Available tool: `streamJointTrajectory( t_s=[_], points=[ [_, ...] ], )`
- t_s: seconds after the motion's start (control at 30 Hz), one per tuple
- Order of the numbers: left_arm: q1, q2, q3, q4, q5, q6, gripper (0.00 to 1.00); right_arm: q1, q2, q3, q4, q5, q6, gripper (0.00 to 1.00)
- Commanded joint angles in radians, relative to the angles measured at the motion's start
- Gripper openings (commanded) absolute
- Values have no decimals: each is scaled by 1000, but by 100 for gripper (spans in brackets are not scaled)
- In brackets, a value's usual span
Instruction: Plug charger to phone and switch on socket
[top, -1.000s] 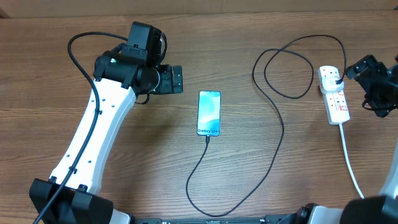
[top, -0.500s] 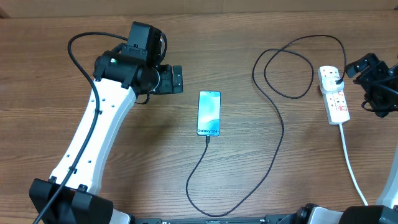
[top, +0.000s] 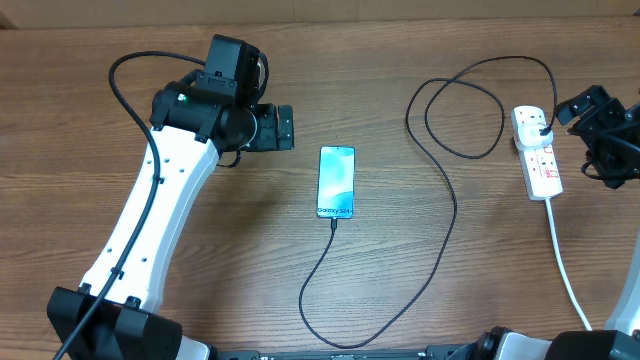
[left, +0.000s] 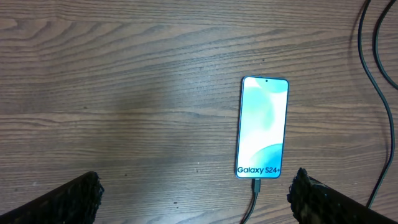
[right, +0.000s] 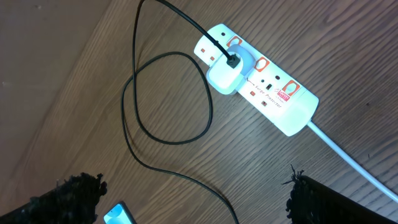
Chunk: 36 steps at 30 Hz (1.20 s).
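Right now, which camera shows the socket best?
The right wrist view: the socket sits close and large, its red-marked switches and the white adapter plugged into it clear. Overhead shows the socket small, far right. The left wrist view misses it.

Phone (right: 119, 215) only a corner at the right wrist view's bottom edge, socket (top: 538, 150) switches too small to read overhead, white cord (right: 360, 157) running off frame.

A white elongated plastic power strip (right: 273, 99) is lying toward one o'clock on the brown wooden table (right: 348, 37); a white adapter (right: 224, 78) is sitting in it, its thin black cable (right: 198, 31) looping toward nine o'clock.
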Motion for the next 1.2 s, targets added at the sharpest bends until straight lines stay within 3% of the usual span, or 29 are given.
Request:
streamJointTrajectory(
  t_s=[0.0, 0.37, 0.63, 1.0, 1.17],
  points=[
    [-7, -5, 8, 2, 11, 15, 100, 3, 3, 8, 2, 0, 8, 100],
    [-8, -26, 8, 1, 11, 15, 99, 3, 3, 8, 2, 0, 8, 100],
    [-9, -182, -23, 24, -72, 23, 100, 3, 3, 8, 2, 0, 7, 100],
    [-4, -621, -558, 533, -78, 181, 100, 3, 3, 8, 2, 0, 8, 100],
    [51, -802, -776, 731, -13, 243, 100, 3, 3, 8, 2, 0, 7, 100]
  ],
)
